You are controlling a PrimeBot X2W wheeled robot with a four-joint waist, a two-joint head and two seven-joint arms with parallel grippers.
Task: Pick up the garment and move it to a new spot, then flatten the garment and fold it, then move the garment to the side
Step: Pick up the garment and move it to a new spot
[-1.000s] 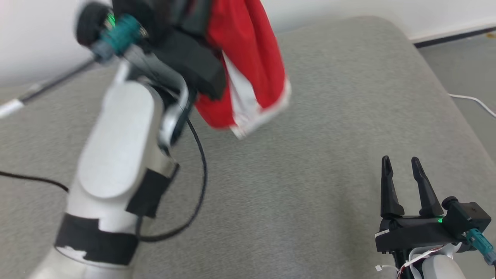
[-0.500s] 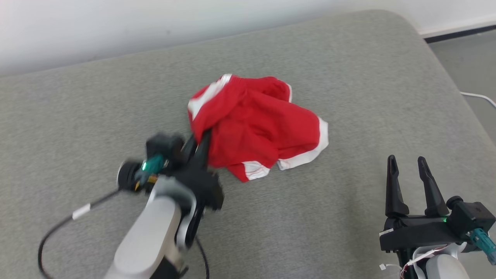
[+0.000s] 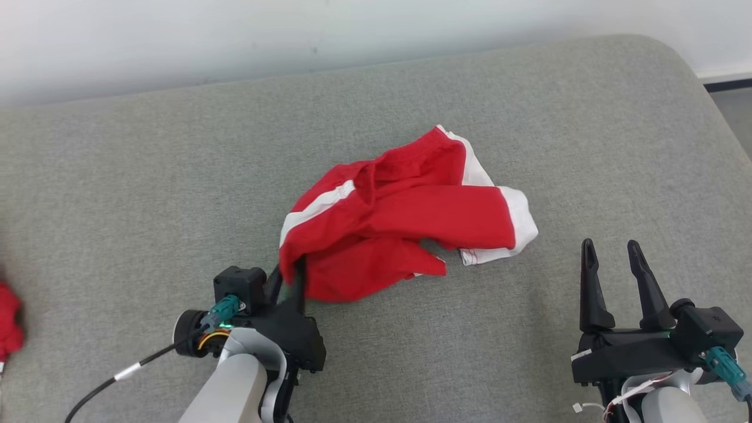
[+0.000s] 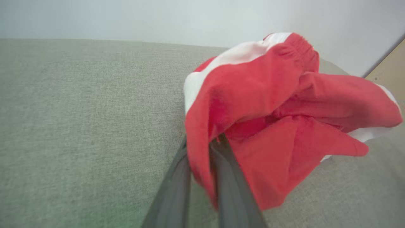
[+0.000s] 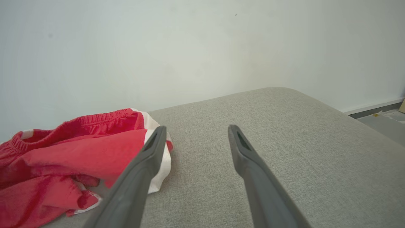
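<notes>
Far left of the bunched red garment [image 3: 405, 223], at the head view's edge, lies a red scrap [image 3: 9, 320]; too little of it shows to tell whether it is the lettered jersey. At the garment's near-left corner the left tool [image 3: 291, 276] is nipped narrow on a fold. The left wrist view shows cloth pinched between both fingers, which the head view half hides. The garment lies crumpled on the grey cushion [image 3: 147, 176], and the right wrist view adds its elastic waistband. Right of the garment, apart from it, the right tool [image 3: 609, 247] stands wide and holds nothing. Two red cloths, two tools, one cushion. Bare cushion rings the garment, and further right the rounded corner drops to the floor [image 5: 379, 123].
</notes>
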